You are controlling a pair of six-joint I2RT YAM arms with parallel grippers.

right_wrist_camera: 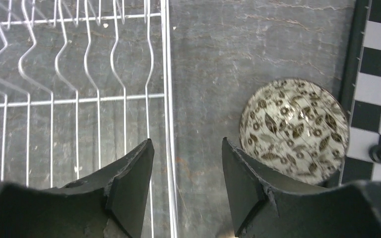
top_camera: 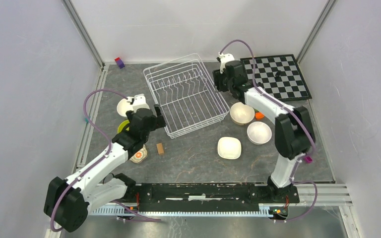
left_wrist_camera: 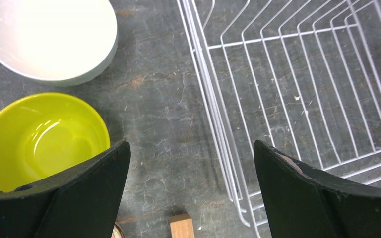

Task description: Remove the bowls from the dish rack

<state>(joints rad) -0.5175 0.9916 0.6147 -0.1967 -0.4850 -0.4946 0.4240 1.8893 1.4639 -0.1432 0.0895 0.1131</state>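
The white wire dish rack (top_camera: 198, 123) stands at the table's middle back with no bowl in it. To its left stand a white bowl (top_camera: 124, 106) and a lime green bowl (top_camera: 123, 127); a speckled bowl (top_camera: 139, 156) is partly hidden under my left arm. To its right stand a tan bowl (top_camera: 241, 113), a white bowl (top_camera: 259, 133) and a squarish white bowl (top_camera: 229, 148). A floral bowl (right_wrist_camera: 294, 130) sits by the chessboard. My left gripper (top_camera: 157, 119) is open and empty at the rack's near-left corner (left_wrist_camera: 207, 99). My right gripper (top_camera: 217, 82) is open and empty over the rack's right rim (right_wrist_camera: 164, 74).
A checkered chessboard (top_camera: 277, 77) with a dark piece lies at the back right. A small wooden block (top_camera: 160, 148) lies near the left gripper, also in the left wrist view (left_wrist_camera: 182, 225). An orange object (top_camera: 259, 115) sits between the right bowls. Small purple and red blocks (top_camera: 119, 62) lie at the back left.
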